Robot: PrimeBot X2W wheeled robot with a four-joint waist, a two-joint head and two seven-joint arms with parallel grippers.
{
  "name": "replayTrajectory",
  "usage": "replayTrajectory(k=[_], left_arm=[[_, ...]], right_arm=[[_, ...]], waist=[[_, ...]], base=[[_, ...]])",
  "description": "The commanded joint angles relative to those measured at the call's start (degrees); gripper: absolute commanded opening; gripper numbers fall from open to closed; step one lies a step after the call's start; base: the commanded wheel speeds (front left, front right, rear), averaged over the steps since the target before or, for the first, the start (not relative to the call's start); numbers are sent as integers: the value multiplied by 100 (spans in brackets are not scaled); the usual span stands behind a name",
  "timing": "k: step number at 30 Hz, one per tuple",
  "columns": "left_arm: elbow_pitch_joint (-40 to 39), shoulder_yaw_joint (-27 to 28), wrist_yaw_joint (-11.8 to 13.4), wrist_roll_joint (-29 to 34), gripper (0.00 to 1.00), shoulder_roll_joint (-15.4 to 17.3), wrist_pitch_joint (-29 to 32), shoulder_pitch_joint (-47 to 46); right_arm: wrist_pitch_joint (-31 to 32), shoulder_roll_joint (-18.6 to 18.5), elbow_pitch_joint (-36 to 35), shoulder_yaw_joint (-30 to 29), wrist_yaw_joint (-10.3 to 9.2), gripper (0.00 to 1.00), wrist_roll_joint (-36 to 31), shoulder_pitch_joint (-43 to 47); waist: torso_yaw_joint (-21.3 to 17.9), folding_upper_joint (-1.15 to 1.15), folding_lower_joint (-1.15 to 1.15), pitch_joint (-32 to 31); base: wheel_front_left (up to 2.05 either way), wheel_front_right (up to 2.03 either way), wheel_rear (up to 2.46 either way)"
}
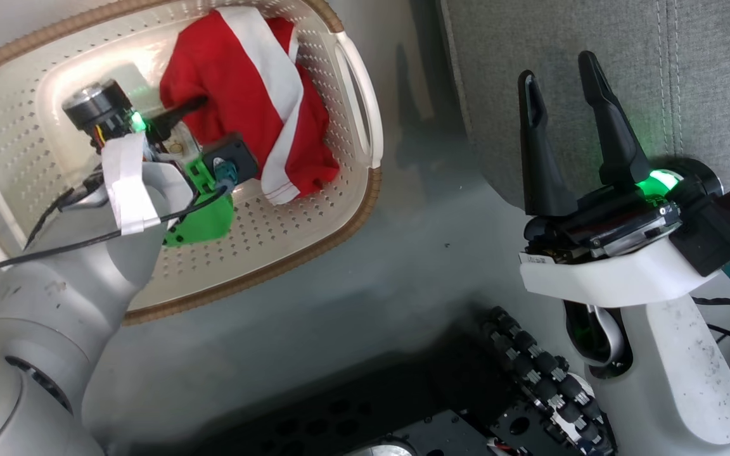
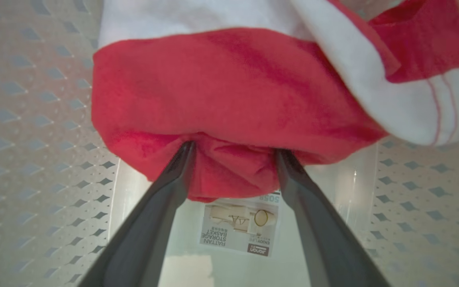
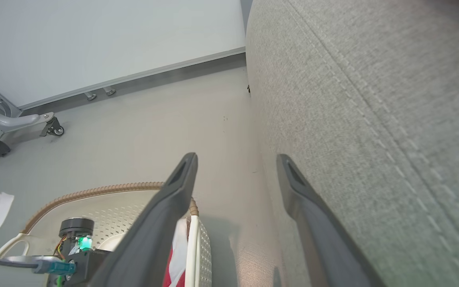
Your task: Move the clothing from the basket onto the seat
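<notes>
Left wrist view: left end effector (image 2: 234,148) spread open astride red clothing (image 2: 229,91), the basket's (image 2: 34,139) label (image 2: 239,229) beneath. Head view: right end effector (image 1: 557,66) released before the seat (image 1: 694,69).

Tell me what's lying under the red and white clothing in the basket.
A paper label on the basket floor sticks out from under the clothing; part of it is covered. Whether anything else lies beneath cannot be seen.

Lab: bare grey floor (image 3: 153,119), castered frame (image 3: 22,119)
</notes>
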Motion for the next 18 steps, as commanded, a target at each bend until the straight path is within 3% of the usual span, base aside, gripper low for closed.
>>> replayTrajectory(k=[1,10,18], left_arm=[[46,-11,106,2,100,22,8,-90],[159,-84,234,227,100,-89,-9,-362],[188,151,-118,-200,100,-247,230,-499]], right_arm=[[34,-41,251,-84,-14,100,127,163],[58,-43,277,-58,-19,100,374,264],[59,-44,212,-19,-20,100,406,389]], waist=[[-98,0,0,115],[-155,0,0,180],[-191,0,0,216]], base=[[0,0,0],[0,0,0],[0,0,0]])
